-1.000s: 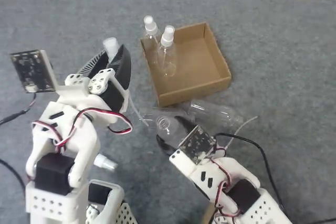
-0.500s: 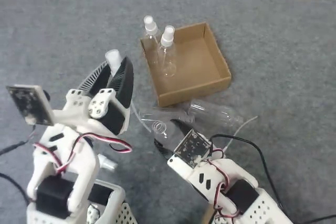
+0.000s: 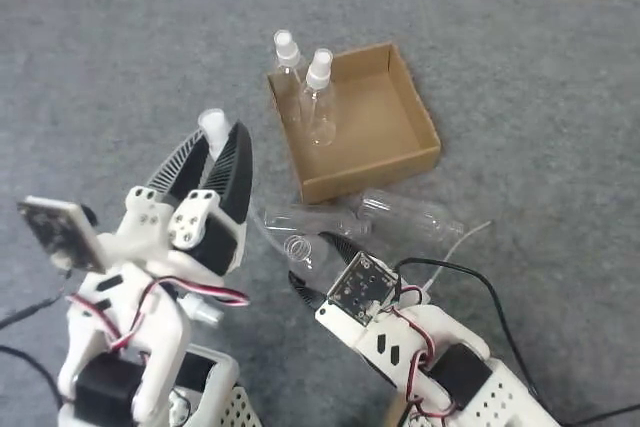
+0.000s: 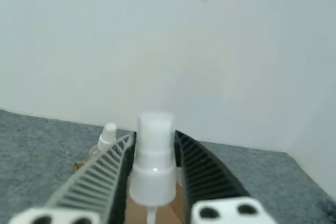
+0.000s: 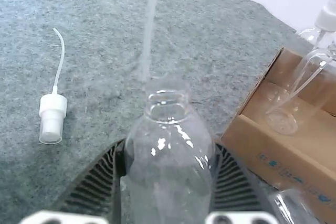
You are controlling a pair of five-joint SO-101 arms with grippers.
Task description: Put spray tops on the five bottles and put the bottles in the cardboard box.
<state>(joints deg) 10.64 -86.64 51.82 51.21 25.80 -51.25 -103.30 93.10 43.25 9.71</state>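
Two capped bottles [image 3: 318, 97] boxed, two lying, one gripped; three spray tops [image 4: 154, 156]

Two bottles [image 3: 320, 107] stand in the cardboard box [image 3: 400, 152].

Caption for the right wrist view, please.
Right tool grips an uncapped clear bottle, a thin tube angled toward its mouth; a loose spray top lies on the carpet, cardboard box beside.

From what I can see, this is a small robotics lab or maker's bench. The desk [image 3: 540, 77] is covered in grey felt-like carpet against a bare white wall [image 4: 79, 35]. The white printed arms carry an exposed circuit board [image 3: 60, 232] and loose wires [image 3: 205, 292].
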